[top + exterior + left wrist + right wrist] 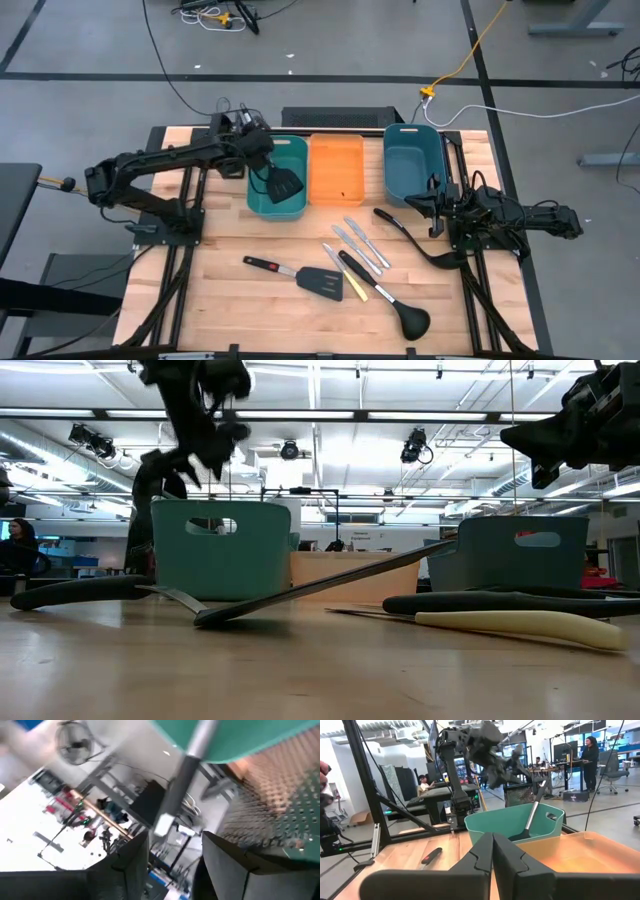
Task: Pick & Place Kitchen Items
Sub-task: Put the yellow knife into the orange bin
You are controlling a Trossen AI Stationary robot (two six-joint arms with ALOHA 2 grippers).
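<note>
My left gripper (262, 160) hangs open over the left teal bin (296, 150). A black slotted spatula (285, 187) stands in that bin, blade down on the floor, and its handle (535, 810) slants up toward the gripper. In the left wrist view the handle's end (172, 800) shows just beyond my open fingertips, apart from both. On the table lie a spatula with a red-marked handle (300, 275), two black ladles (385, 300) (415, 235), silver knives (360, 245) and a knife with a yellow handle. My right gripper (492, 851) waits shut at the table's right side.
An orange bin (336, 170) sits between the left teal bin and a second teal bin (412, 160) along the far edge. The loose utensils crowd the table's middle and right. Bare wood shows at the near left (220, 310).
</note>
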